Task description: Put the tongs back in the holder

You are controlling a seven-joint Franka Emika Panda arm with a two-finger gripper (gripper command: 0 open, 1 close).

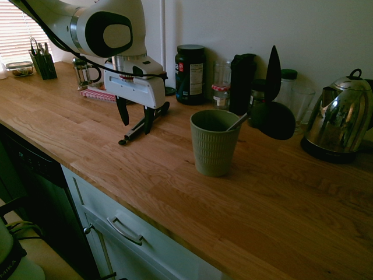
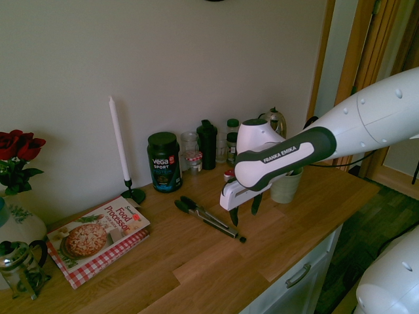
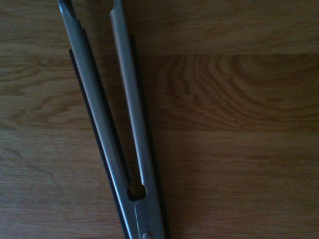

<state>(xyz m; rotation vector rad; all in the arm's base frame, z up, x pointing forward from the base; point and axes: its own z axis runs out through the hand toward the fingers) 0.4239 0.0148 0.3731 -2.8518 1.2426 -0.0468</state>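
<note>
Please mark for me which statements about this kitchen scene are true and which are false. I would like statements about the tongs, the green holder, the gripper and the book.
1. The tongs lie on the wooden worktop. True.
2. The green holder is lying on its side. False: it stands upright.
3. The fingers of the gripper are apart. True.
4. The tongs are already inside the green holder. False: they lie outside it, on the worktop.
5. The cookbook has a picture of cakes on its cover. False: the cover shows a pizza.
</note>
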